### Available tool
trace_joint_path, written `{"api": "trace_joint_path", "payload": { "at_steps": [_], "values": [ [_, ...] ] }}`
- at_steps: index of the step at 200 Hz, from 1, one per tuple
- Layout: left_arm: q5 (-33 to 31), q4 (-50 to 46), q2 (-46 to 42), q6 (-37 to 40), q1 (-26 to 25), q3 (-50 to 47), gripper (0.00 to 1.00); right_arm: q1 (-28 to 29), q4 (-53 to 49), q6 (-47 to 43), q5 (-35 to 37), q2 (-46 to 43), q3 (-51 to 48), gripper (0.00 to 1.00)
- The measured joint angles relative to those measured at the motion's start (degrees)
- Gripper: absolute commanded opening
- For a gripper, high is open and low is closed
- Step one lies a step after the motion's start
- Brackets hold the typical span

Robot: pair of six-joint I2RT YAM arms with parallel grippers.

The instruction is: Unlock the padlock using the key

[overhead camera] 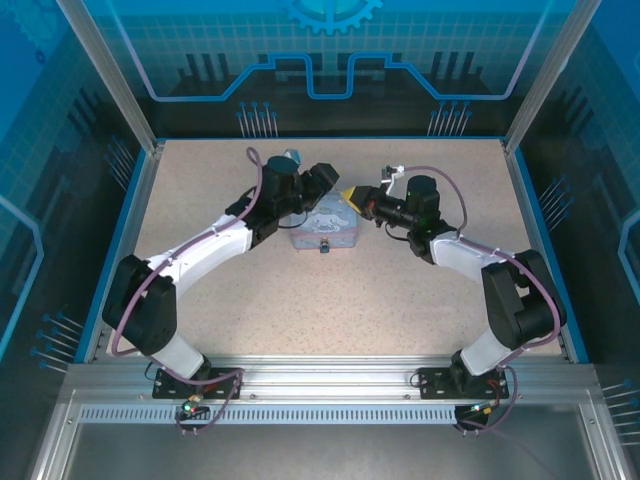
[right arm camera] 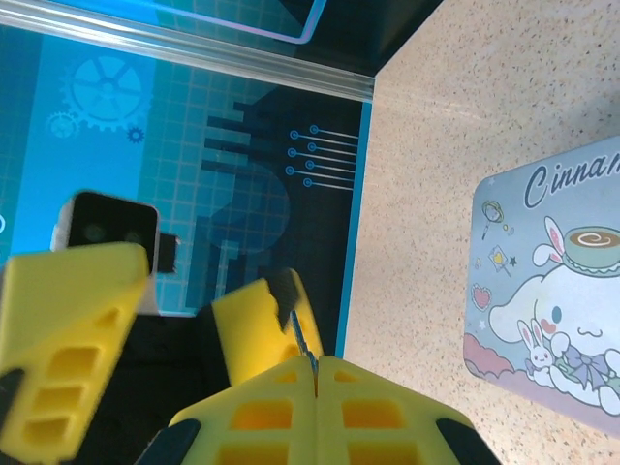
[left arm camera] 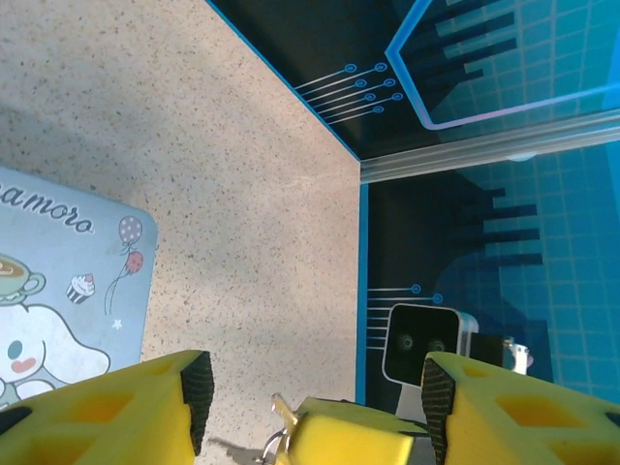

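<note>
My right gripper (right arm camera: 316,366) is shut on the key (right arm camera: 302,337), a thin metal sliver sticking up from between its closed yellow fingers. My left gripper (left arm camera: 315,407) is open, and its yellow fingers (left arm camera: 145,412) stand wide on either side of the right gripper's tip (left arm camera: 358,434). A brassy key end (left arm camera: 283,411) with a ring shows beside that tip. From above, the two grippers, left (overhead camera: 328,188) and right (overhead camera: 352,197), meet just behind the tin. A small dark piece (overhead camera: 325,247) sits at the tin's front edge; I cannot tell whether it is the padlock.
The pale blue cartoon-printed tin (overhead camera: 325,230) lies flat mid-table, under and in front of both grippers. Blue walls (overhead camera: 520,200) close the table in at the sides and back. Speckled tabletop (overhead camera: 330,300) stretches toward the arm bases.
</note>
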Motion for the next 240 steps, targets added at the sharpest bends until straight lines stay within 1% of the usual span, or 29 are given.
{"api": "trace_joint_path", "payload": {
  "at_steps": [41, 63, 94, 128, 192, 240],
  "values": [
    [9.2, -2.4, 0.9, 4.9, 3.8, 2.3, 0.52, -0.5, -1.6, -1.3, -2.6, -0.6, 0.0, 0.00],
    [12.3, -2.6, 1.7, 5.9, 4.1, 2.4, 0.47, -0.7, -2.3, -1.7, -3.7, -0.6, 0.2, 0.00],
    [15.0, -2.4, 2.5, 6.1, 4.0, 2.4, 0.44, -0.7, -2.3, -1.7, -4.4, -0.6, 1.3, 0.00],
    [16.3, -0.9, 3.1, 5.5, 3.9, 2.0, 0.40, -0.7, -2.1, -1.7, -5.0, -0.6, 1.6, 0.00],
    [16.6, 1.3, 3.8, 4.5, 2.3, 1.7, 0.24, -0.6, -1.7, -1.4, -5.2, -0.6, 1.6, 0.00],
    [16.5, 1.5, 3.8, 3.6, 2.2, 1.2, 0.12, -0.6, -1.3, -1.2, -5.2, -0.6, 1.6, 0.00]
  ]
}}
